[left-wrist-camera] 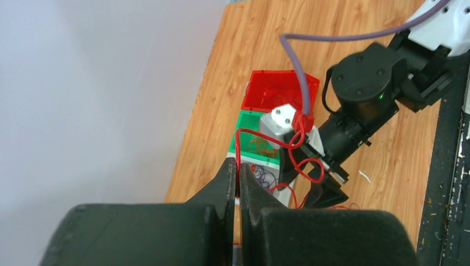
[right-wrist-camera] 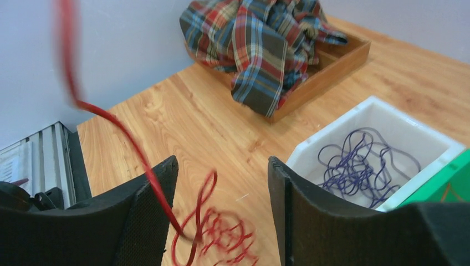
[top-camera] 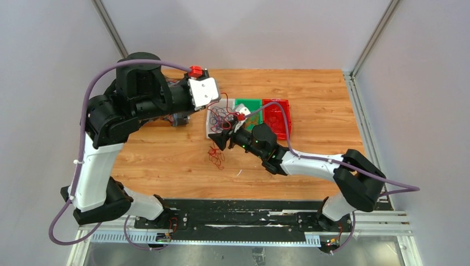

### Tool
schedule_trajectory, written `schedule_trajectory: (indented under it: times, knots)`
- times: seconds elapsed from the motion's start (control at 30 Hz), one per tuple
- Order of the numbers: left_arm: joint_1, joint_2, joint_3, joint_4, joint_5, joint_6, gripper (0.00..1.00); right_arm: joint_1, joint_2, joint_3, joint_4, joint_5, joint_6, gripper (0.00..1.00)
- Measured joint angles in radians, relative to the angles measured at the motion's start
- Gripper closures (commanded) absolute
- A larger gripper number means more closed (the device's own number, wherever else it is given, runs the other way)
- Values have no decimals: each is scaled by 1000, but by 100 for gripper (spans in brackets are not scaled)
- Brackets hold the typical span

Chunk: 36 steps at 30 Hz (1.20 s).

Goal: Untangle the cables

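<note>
The cables lie apart by colour. A purple cable is heaped in the white bin. An orange-brown one lies in the green bin. The red cable has a loose clump on the table, and a strand rises from it to my left gripper, which is shut on the red cable above the white bin. My right gripper hangs open high above the table, with the slack red strand crossing in front of its left finger. From above, the right gripper overlaps the white and green bins.
A red bin stands to the right of the green bin. A wooden tray holding a plaid cloth sits at the back left. The right arm's lilac hose arcs over the bins.
</note>
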State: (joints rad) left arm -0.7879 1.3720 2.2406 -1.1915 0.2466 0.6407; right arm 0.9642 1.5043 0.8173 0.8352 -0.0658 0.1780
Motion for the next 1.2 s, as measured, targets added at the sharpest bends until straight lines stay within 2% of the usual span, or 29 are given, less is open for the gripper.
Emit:
schedule_trajectory:
  times: [0.2, 0.33, 0.63, 0.9, 1.13, 1.2]
  knots:
    - [0, 8, 53, 0, 25, -2, 100, 0, 121, 31, 29, -13, 71, 62]
    - [0, 38, 122, 5, 34, -11, 100, 1, 203, 70, 47, -14, 113, 68]
    - [0, 40, 135, 184, -7, 8, 99, 1, 278, 19, 118, 22, 180, 71]
    - [0, 29, 161, 465, -122, 95, 100, 15, 367, -95, 163, 72, 243, 74]
    - [0, 28, 202, 663, -187, 207, 100, 36, 383, -127, 196, 96, 281, 77]
    - [0, 29, 211, 715, -197, 247, 100, 45, 387, -127, 202, 106, 287, 73]
